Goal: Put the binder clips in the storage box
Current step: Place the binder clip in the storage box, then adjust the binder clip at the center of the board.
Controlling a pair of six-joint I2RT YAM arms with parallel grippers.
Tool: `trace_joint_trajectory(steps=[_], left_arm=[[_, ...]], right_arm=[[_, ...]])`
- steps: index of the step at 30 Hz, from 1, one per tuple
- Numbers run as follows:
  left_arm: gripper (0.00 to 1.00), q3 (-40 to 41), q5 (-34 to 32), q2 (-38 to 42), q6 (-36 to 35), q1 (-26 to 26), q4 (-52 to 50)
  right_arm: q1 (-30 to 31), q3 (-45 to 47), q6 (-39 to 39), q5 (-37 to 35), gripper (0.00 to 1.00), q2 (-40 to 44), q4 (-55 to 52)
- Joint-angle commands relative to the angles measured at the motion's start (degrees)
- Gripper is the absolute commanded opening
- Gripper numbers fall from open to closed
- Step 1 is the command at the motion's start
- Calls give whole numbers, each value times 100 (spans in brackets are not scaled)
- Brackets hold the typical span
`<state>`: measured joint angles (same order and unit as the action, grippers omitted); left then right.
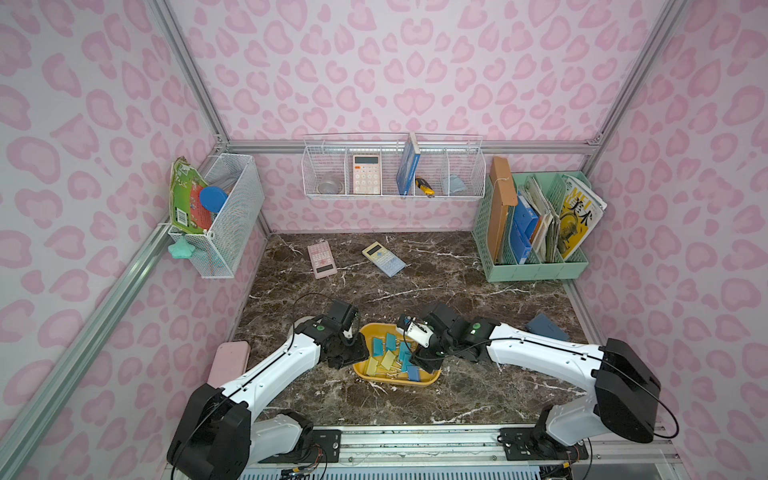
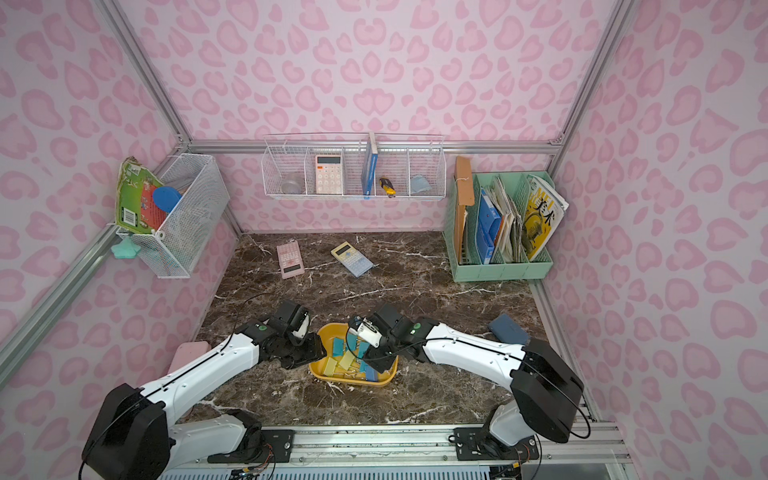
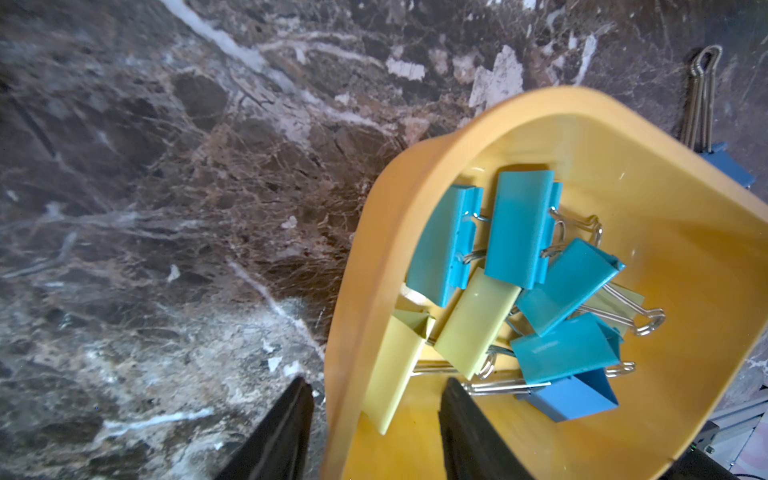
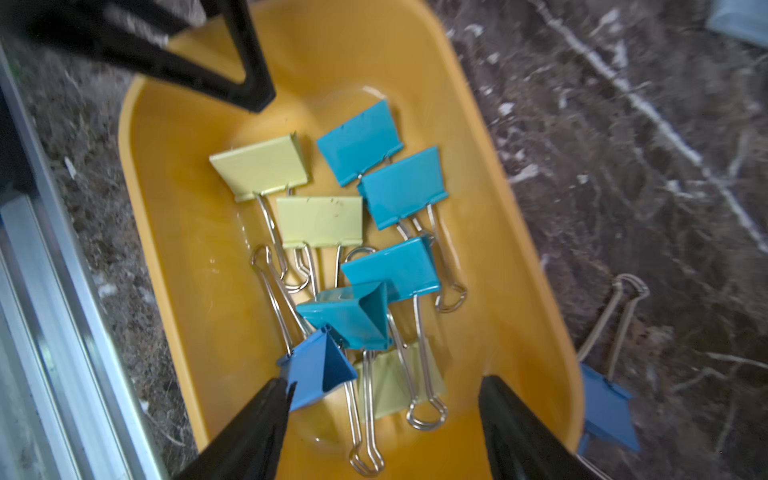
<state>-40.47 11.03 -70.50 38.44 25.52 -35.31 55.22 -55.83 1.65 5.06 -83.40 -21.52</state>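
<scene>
- The right gripper (image 4: pixel 384 379) hangs over the storage box (image 4: pixel 511 257) with its jaws wide apart and clamped on nothing.
- A dark blue clip (image 4: pixel 316 374) lies below the jaws, inside the box. The step in hand looks like the start of a grasp.
- Ahead of those jaws, the other binder clips (image 4: pixel 399 187) lie heaped on the box floor: teal and pale yellow ones, with their wire handles crossing.
- The left gripper (image 3: pixel 378 382) has its jaws apart astride the box wall, one tip outside over the worktop (image 3: pixel 166 208) and one inside. They do not pinch the wall, though it may be steadying the box.
- At least two stray blue clips lie on the worktop outside the right jaws, just beyond the box wall. The right gripper hides them in both top views.
- The next move probably falls to the right arm: lift clear of the wall, cross it, and lower the jaws around a stray clip.
- The clip lies close to the wall, so one jaw needs room between the two.
</scene>
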Motion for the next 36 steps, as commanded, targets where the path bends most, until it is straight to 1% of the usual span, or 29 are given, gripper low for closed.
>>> trace_joint_trajectory(steps=[1, 2, 4, 6, 7, 8, 10, 12, 15, 19, 23, 26, 28, 36], left_arm=[[54, -49, -70, -25, -64, -3, -143], [54, -38, -81, -10, -64, -3, -134], [54, -45, -84, 1, -64, -3, -143], [54, -58, -100, -7, -62, -3, -158], [54, -58, -103, -16, -62, -3, -160], [54, -58, -106, -25, -64, -3, -160], [54, -57, -103, -51, -64, -3, -152], [54, -66, -109, -69, -72, -3, -152], [54, -84, -125, -64, -73, -3, -167], [54, -74, -134, -52, -64, -3, -178], [54, -71, -123, -77, -73, -3, -162], [54, -84, -114, -87, -73, -3, -161], [54, -84, -125, -87, -73, -3, -160], [54, -84, -106, -113, -80, -3, -134]], right_arm=[[-274, -18, -742, -140, 68, 517, 291], [-414, 30, -1106, -325, 62, 732, 320], [-703, 226, -1820, -519, 44, 1207, 311], [-886, 314, -2533, -903, 9, 1531, -38], [-1004, 416, -2906, -1013, 0, 1695, -226], [-1104, 555, -3218, -1013, 0, 1812, -334], [-1282, 998, -3682, -776, 0, 2077, -386], [-1331, 1419, -3958, -481, 0, 2134, -312], [-1330, 1989, -4386, 118, 0, 2061, 31], [-1063, 2516, -4733, 424, 0, 2109, 919], [-986, 2450, -4753, 365, 0, 1835, 981], [-991, 2449, -4762, 469, 0, 1367, 1194], [-1000, 2400, -4762, 311, 0, 1084, 1240], [-1490, 2181, -4366, 123, 0, 377, 1463]])
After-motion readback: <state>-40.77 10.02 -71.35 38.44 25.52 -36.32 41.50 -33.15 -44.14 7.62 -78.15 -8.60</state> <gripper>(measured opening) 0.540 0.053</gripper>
